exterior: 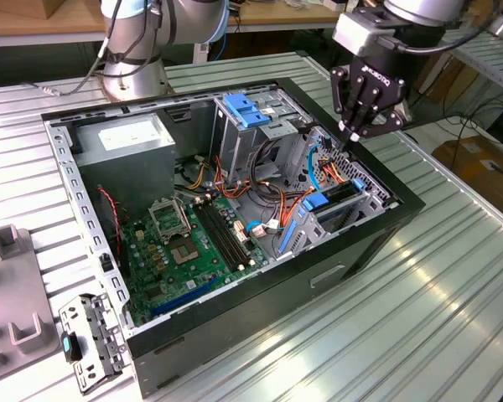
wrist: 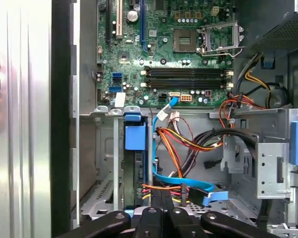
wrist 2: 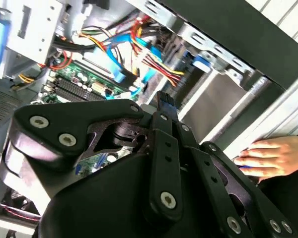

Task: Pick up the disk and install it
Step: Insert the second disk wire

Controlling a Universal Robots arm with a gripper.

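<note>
the open computer case [exterior: 235, 318] lies on its side on the ribbed metal table [exterior: 453, 276], and the black gripper [exterior: 356, 134] hangs just over the case's drive-bay corner, fingertips drawn together with nothing between them. away from the gripper the green motherboard [wrist: 174, 54] spreads across the case floor. right beneath the fingertips the disk [exterior: 335, 194] sits edge-up in its bay, framed by blue rails. a person's hand [wrist 2: 268, 156] rests on the table beside the case wall.

We note bright, even overhead light; glare streaks the ribbed metal table [exterior: 453, 285]. Second wrist view: the hand [wrist 2: 268, 157] overexposed, foreground soft.
</note>
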